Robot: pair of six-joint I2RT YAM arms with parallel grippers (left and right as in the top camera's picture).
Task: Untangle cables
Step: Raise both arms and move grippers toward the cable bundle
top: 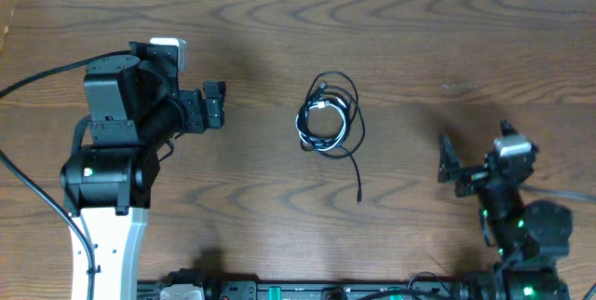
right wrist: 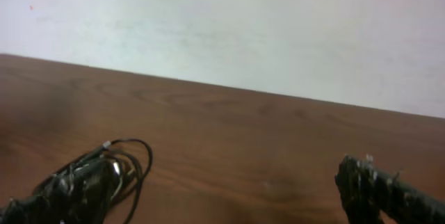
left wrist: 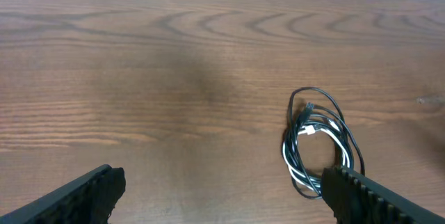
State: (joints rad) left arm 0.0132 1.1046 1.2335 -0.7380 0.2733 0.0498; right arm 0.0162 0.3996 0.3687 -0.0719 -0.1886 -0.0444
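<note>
Both flanking bundled cables (top: 328, 114), well apart; left end effector (top: 217, 104) wide, right end effector (top: 447, 158) wide

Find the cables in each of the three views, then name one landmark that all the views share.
Overhead: cables lie mid-table, between the two arms.
Left wrist: right of centre, in the lower half.
Right wrist: bottom left, partly hidden and blurred.
Shared landmark: the table, whose far edge meets a pale background in every view.
</note>
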